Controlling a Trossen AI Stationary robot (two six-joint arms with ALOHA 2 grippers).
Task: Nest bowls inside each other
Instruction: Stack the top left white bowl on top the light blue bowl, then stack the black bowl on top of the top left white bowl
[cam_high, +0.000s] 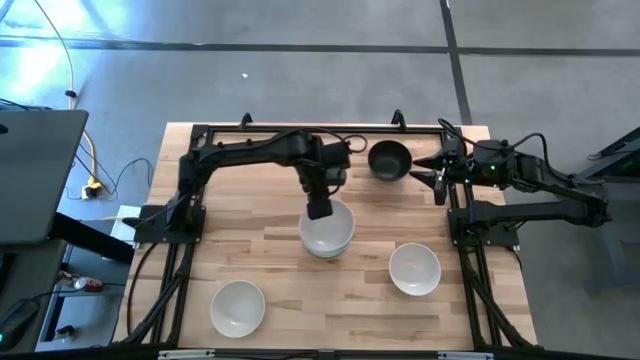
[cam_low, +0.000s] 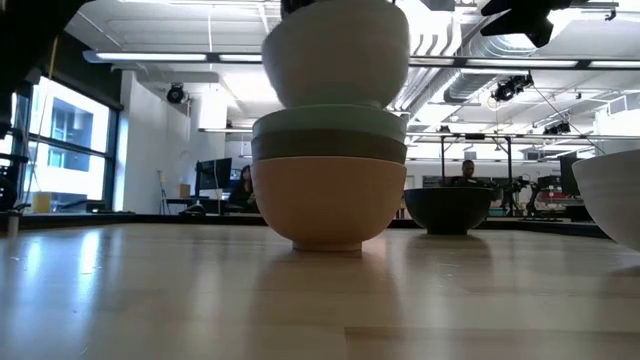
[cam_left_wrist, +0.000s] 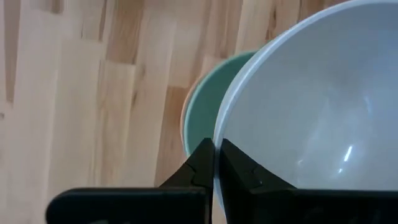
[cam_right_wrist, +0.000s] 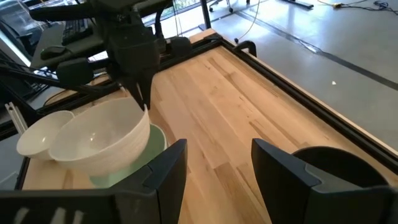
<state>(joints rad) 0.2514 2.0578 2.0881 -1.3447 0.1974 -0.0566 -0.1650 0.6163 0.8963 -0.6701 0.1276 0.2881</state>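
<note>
A stack of bowls stands mid-table: a peach-orange bowl (cam_low: 330, 205) at the bottom and a pale mint green bowl (cam_low: 330, 128) nested in it, with a greyer band between them. My left gripper (cam_high: 319, 209) is shut on a white bowl (cam_high: 328, 232) right over the stack. The white bowl's base (cam_low: 335, 100) is at the mint rim; I cannot tell whether they touch. The black bowl (cam_high: 389, 160) sits on its base near the far edge. My right gripper (cam_high: 433, 170) waits open just right of it. My left gripper pinches the white bowl's rim (cam_left_wrist: 219, 127) on its far side, with one finger (cam_left_wrist: 239, 171) inside the bowl and one finger (cam_left_wrist: 196, 167) outside. The fingers come from above, pointing down. The bowl hangs slightly tilted over the mint green bowl (cam_left_wrist: 202, 106).
Two more white bowls stand on the table, one near the right (cam_high: 415, 270) and one near the left (cam_high: 238, 307). Bare wood lies between them and around the stack. Black arm frames (cam_high: 170, 215) run along both sides of the table.
</note>
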